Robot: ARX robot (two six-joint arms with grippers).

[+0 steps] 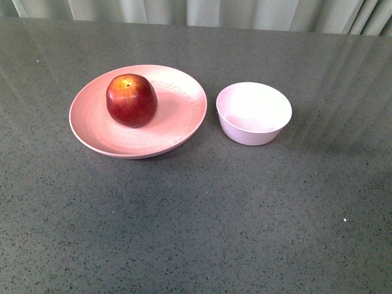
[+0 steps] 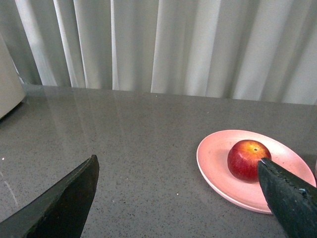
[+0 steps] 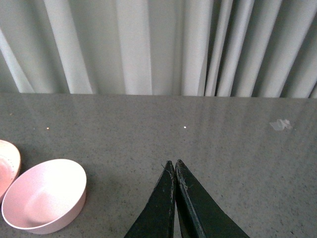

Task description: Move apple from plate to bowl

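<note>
Fingers (image 2: 64, 203) of my left gripper (image 2: 178, 159) stand spread wide and hold nothing, with bare grey desk (image 1: 196, 233) showing between them. The tip of one overlaps the apple (image 2: 245, 158) in the wrist view, but I cannot tell how near it really is. My right gripper (image 3: 174, 162) has its two dark fingers pressed together tip to tip, pinching nothing, and points toward the far edge of the desk. Off to one side of it the bowl (image 3: 69, 213) sits upright on the desk. The apple rests on the plate (image 1: 177, 116), stem dimple up, on the half nearer the desk's left edge. The plate lies toward the far edge, left of the middle. The bowl stands just beside it, toward the right edge, with a narrow gap between them. Pale curtain (image 1: 184, 9) hangs behind the far edge.
</note>
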